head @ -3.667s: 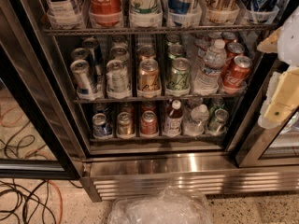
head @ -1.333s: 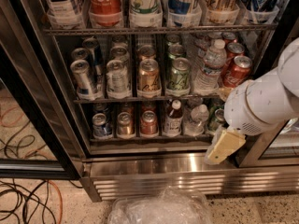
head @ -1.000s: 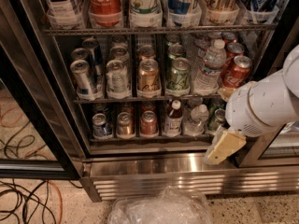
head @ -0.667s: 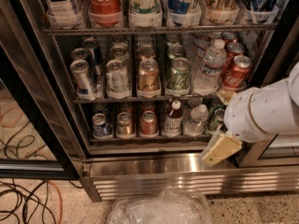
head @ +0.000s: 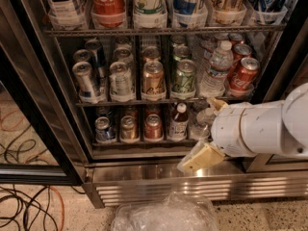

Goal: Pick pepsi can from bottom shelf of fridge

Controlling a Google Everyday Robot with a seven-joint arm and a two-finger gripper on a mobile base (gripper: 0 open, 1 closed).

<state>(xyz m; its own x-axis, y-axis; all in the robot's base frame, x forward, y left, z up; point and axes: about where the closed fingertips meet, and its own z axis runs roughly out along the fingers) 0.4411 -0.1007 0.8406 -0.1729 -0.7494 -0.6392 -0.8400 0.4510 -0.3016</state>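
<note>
The pepsi can (head: 102, 129), blue with a silver top, stands at the far left of the bottom shelf (head: 139, 143) of the fridge (head: 192, 186). Beside it stand a bronze-gold can (head: 128, 128), a red can (head: 153, 127) and a small bottle (head: 178, 122). My gripper (head: 199, 134) is at the right end of the bottom shelf, in front of the clear bottles, well right of the pepsi can. Its cream fingers are spread, one (head: 201, 158) low over the steel base and one (head: 216, 103) at the middle rack's edge. It holds nothing.
The middle rack (head: 144, 101) holds taller cans, a water bottle (head: 215, 70) and red cans (head: 243, 76). The black door frame (head: 36, 109) stands open at left. A clear plastic bag (head: 163, 215) lies on the floor in front. Cables (head: 29, 211) lie at lower left.
My arm has come in from the right edge and swung down and left to the right end of the bottom shelf. The cans have not moved.
</note>
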